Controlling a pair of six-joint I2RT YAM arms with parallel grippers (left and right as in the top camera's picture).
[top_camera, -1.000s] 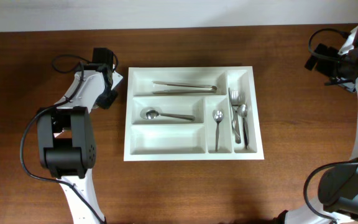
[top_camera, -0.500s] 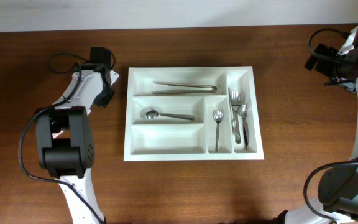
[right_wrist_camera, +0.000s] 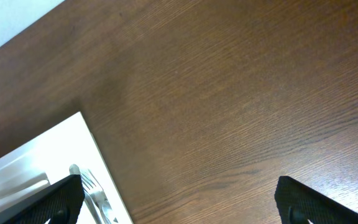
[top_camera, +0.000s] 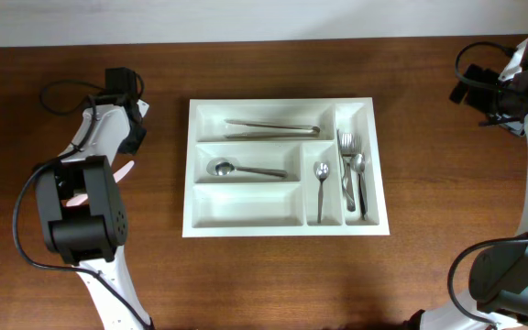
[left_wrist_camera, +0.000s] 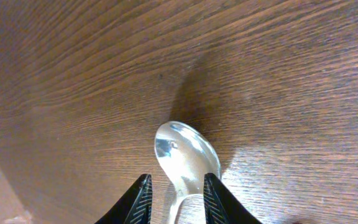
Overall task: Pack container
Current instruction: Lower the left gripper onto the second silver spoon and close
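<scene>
Overhead: container [top_camera: 195, 220] is set at the middle of the counter [top_camera: 264, 284]. Left end effector [top_camera: 136, 137] is found near its left side. Right end effector [top_camera: 470, 90] is placed well apart, by the far right corner.
Left wrist: spoon [left_wrist_camera: 185, 152] lies loose between narrowed fingers [left_wrist_camera: 138, 199].
Right wrist: jaws are spread wide, nothing held. A container corner is seen beside one finger.
</scene>
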